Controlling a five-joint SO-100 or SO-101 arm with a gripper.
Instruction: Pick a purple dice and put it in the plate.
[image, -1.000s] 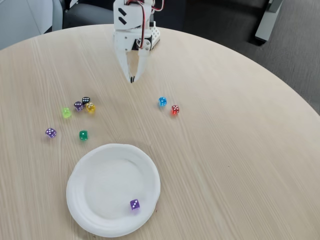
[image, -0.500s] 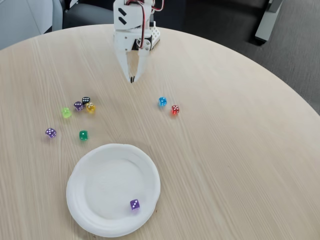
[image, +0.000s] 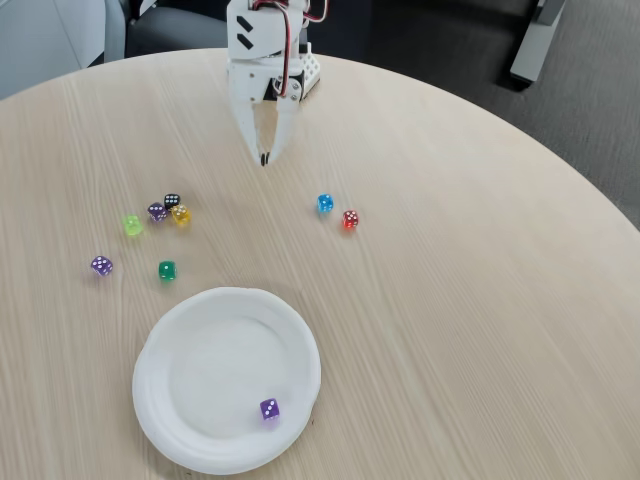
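With one purple dice (image: 269, 409) already lying in the plate (image: 160, 345), near right part, the jaws (image: 264, 158) hang closed and empty at the table's (image: 480, 300) far side, so any further pick should open wide first.

No readable text or brand anywhere; the pips on some dice look clear enough to count.

plate (image: 165, 400) sitting at near-left of worktop (image: 480, 330) | one die (image: 269, 409) lying inside plate, near its right rim | cluster of dice (image: 165, 210) lying behind plate, to the left | pair of dice (image: 337, 211) lying right of cluster | gripper (image: 264, 158) hanging behind both groups
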